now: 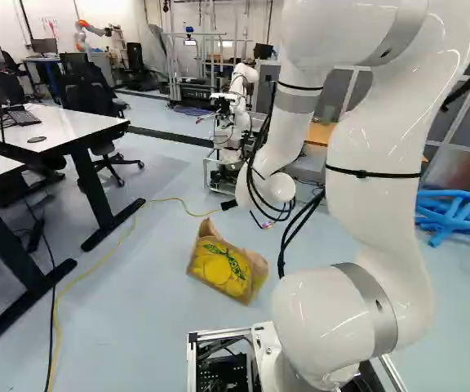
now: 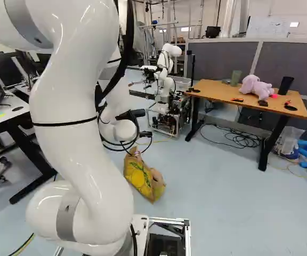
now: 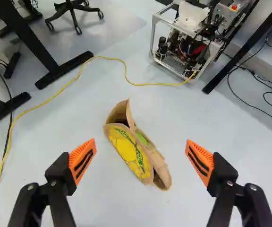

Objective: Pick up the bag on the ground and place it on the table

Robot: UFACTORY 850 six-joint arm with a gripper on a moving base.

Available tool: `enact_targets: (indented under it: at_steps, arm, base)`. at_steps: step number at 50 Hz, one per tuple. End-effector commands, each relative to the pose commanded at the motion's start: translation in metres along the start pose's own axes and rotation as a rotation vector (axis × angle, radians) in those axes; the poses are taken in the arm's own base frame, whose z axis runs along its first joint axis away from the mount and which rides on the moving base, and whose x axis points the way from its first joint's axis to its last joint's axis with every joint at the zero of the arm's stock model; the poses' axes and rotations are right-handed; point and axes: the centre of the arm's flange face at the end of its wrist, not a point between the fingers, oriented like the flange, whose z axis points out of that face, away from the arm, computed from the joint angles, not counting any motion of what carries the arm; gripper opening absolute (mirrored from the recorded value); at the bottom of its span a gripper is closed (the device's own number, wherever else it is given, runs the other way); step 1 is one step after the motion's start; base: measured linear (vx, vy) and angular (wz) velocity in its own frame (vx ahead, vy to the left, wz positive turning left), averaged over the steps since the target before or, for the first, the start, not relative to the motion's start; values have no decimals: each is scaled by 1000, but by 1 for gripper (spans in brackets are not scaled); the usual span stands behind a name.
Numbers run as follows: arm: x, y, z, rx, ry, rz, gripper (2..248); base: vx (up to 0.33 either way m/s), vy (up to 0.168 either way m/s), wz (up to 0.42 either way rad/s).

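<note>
Beyond the white wrist in the left base view, a black part of my gripper (image 1: 229, 205) shows, the rest largely hidden by the arm. In the wrist view the gripper (image 3: 140, 153) stands open, its orange pads wide apart. The brown paper bag (image 3: 136, 153) with a yellow and green print lies on the floor below, seen between and ahead of the fingers, touched by neither. The left base view shows the same bag (image 1: 223, 265) ahead of the base. In the right base view a wooden table (image 2: 212, 89) holds a pink plush toy (image 2: 256, 86).
White desks (image 1: 64, 126) with black legs stand at the left of the left base view. Another robot (image 2: 167, 104) is near the wooden table. A yellow cable (image 3: 72, 80) crosses the floor past the bag. Blue tubes (image 1: 455, 214) lie at the right, and black cables (image 2: 241, 137) under the table.
</note>
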Motion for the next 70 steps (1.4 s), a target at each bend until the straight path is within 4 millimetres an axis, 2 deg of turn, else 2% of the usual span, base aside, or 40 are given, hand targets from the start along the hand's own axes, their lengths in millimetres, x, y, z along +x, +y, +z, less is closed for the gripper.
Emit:
enact_targets:
  at_steps: [27,70]
  arm:
    - [-4,-3,50,59,-102,-66,247]
    - [3,8,148,70,-154,-81,247]
  base:
    - [0,0,0]
    - [0,0,0]
